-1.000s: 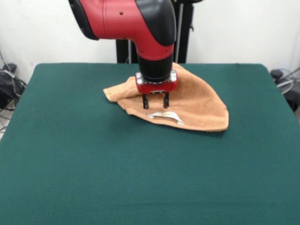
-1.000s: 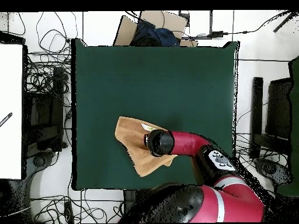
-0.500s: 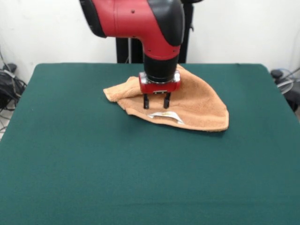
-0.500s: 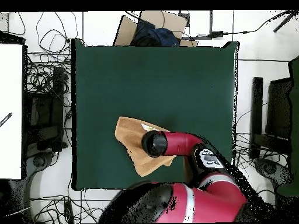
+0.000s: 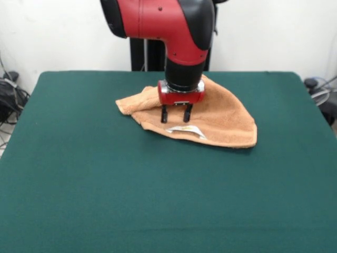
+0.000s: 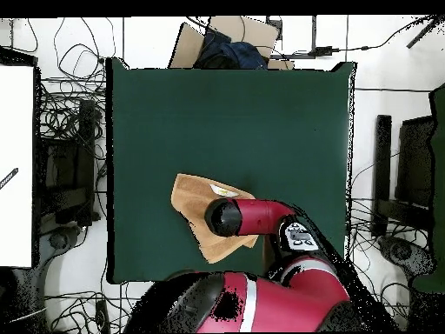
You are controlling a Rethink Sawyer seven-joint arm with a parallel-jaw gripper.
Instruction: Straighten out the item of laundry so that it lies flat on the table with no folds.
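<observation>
Orange-tan terry cloth, the item of laundry point(image 5: 210, 118) lies folded on the table point(image 5: 105, 184), directly under and behind the gripper point(image 5: 175, 114). Its outline in the front view is roughly a triangle: one bunched, rounded corner sticks out to the picture-left of the gripper, a blunt corner lies well off to the picture-right and a little nearer the camera, and the third reaches back behind the wrist. A small white label point(image 5: 187, 129) sits on the cloth just below the fingertips, on the edge of the towel that faces the camera (the edge there looks doubled over, so the towel is not flat).

The gripper points straight down from a red and black arm point(image 5: 174, 26). Its two dark fingers point(image 5: 164, 114) stand a moderate way apart, with towel colour showing through the gap between them, and they have hold of nothing. The tips are low over the cloth; whether they actually touch it cannot be told from this angle.

From overhead, the item of laundry point(image 6: 193, 207) shows as a tan patch partly hidden by the arm point(image 6: 252, 216), whose black wrist covers the gripper completely. Dark green felt spreads wide on every side of the gripper, with far more bare table point(image 6: 261, 122) on the side away from the robot's base than between the towel and the table's edge nearest the base.
</observation>
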